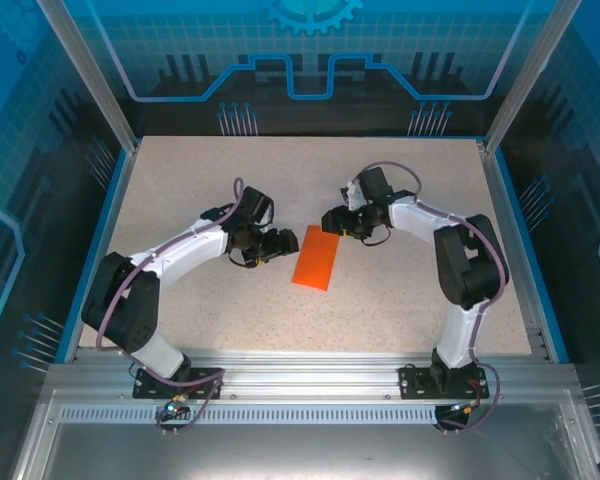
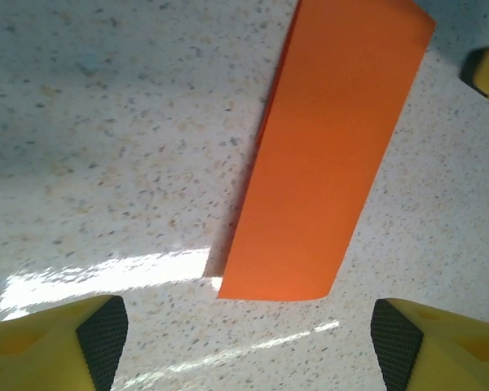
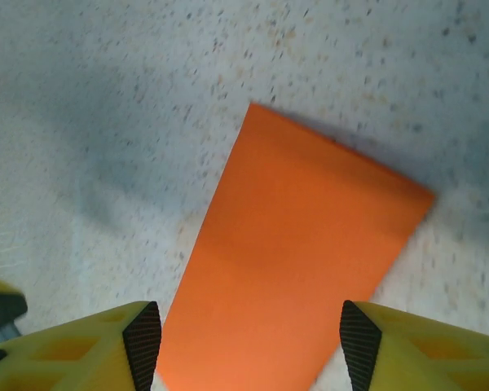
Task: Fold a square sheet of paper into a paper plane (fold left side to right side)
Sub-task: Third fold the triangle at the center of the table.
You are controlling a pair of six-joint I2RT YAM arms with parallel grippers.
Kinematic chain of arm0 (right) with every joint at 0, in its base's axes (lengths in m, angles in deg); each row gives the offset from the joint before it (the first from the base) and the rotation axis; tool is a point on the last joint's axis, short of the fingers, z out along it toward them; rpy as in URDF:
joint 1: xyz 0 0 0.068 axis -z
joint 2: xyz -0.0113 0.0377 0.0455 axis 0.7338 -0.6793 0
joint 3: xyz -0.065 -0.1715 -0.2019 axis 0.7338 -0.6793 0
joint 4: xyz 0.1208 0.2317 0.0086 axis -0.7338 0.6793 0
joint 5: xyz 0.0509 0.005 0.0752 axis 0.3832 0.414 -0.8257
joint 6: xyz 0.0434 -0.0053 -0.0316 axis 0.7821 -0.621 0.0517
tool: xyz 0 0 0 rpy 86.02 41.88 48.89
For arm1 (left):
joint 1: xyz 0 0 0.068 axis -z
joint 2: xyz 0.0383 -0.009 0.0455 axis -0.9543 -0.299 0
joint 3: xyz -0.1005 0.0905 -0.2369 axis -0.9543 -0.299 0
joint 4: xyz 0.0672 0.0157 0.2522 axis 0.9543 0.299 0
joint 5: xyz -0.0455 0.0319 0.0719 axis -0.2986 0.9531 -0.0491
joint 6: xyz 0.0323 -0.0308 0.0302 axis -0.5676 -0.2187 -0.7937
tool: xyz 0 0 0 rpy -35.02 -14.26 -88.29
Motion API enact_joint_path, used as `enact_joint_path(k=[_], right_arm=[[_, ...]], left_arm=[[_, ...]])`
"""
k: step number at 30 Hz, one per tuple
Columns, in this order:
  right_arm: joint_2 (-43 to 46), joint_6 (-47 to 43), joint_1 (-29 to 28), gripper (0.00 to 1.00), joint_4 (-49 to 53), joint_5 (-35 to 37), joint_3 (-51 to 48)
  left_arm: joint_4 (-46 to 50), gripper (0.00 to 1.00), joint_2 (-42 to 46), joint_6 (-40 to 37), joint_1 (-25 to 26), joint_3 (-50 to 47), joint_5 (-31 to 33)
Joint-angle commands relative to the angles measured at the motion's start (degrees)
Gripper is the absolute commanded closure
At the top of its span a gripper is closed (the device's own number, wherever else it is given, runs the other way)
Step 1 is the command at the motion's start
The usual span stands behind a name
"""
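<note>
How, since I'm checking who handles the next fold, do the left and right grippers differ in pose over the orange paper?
From above, the left gripper sits to the left of the folded orange paper; the right gripper sits at its far end. The paper ends just ahead of the left gripper's fingers but runs between the right gripper's. Both stand open, holding nothing.

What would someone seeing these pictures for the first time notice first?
The bright orange paper jumps out, lying flat as a narrow rectangle in the middle of the speckled table. Next come the two arms bent inward toward it, with the left gripper open beside its left edge and the right gripper open at its far end.
</note>
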Motion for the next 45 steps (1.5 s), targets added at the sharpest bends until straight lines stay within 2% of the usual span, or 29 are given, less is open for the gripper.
enact_joint_path(k=[1, 6, 19, 27, 31, 45], right_arm=[[-3.25, -0.54, -1.04, 0.37, 2.02, 1.29, 3.44], [-5.63, -2.05, -1.03, 0.37, 4.80, 3.82, 4.40], [-7.00, -3.81, -1.04, 0.38, 5.67, 3.12, 3.98], [-6.95, -4.17, -1.13, 0.38, 5.86, 2.81, 3.81], [-6.95, -4.34, -1.13, 0.38, 5.78, 2.92, 3.64], [-6.21, -4.43, -1.14, 0.38, 4.75, 3.15, 3.68]], left_arm=[[-4.72, 0.18, -1.94, 0.87, -0.70, -0.36, -3.41], [-5.49, 0.17, -5.12, 0.78, -0.68, 0.65, -4.23], [-9.04, 0.22, -13.89, 2.18, -0.26, 3.56, -9.82], [-11.77, 0.30, -16.60, 3.83, 0.58, 5.04, -11.88], [-13.11, 0.34, -15.76, 5.08, 0.68, 4.28, -10.66], [-13.68, 0.73, -13.44, 6.32, 1.31, 1.64, -8.63]])
